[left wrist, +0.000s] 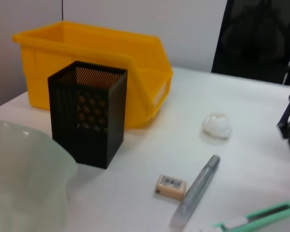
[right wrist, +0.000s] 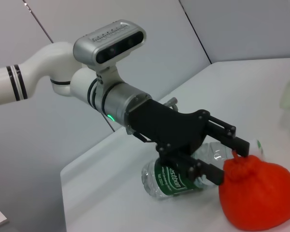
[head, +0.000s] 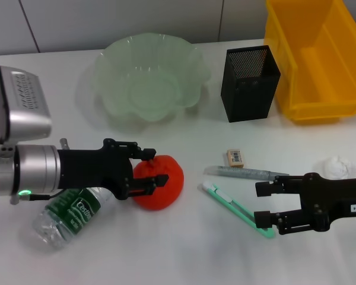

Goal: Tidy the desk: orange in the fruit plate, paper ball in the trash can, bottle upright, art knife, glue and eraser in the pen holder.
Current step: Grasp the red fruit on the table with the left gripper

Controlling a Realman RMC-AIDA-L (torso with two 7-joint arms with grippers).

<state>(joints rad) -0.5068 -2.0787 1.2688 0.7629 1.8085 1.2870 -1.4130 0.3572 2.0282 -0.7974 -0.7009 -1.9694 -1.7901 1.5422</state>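
No item is placed yet. The left pincer (head: 156, 168) closes on the orange (head: 164, 185), which rests on the surface near the plate (head: 148, 77). The right pincer (head: 266, 205) hangs open over the knife (head: 237, 209). The bottle (head: 68, 217) lies flat.

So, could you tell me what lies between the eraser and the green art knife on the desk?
The glue stick lies between them: in the head view, the eraser sits just behind it and the green art knife lies in front.
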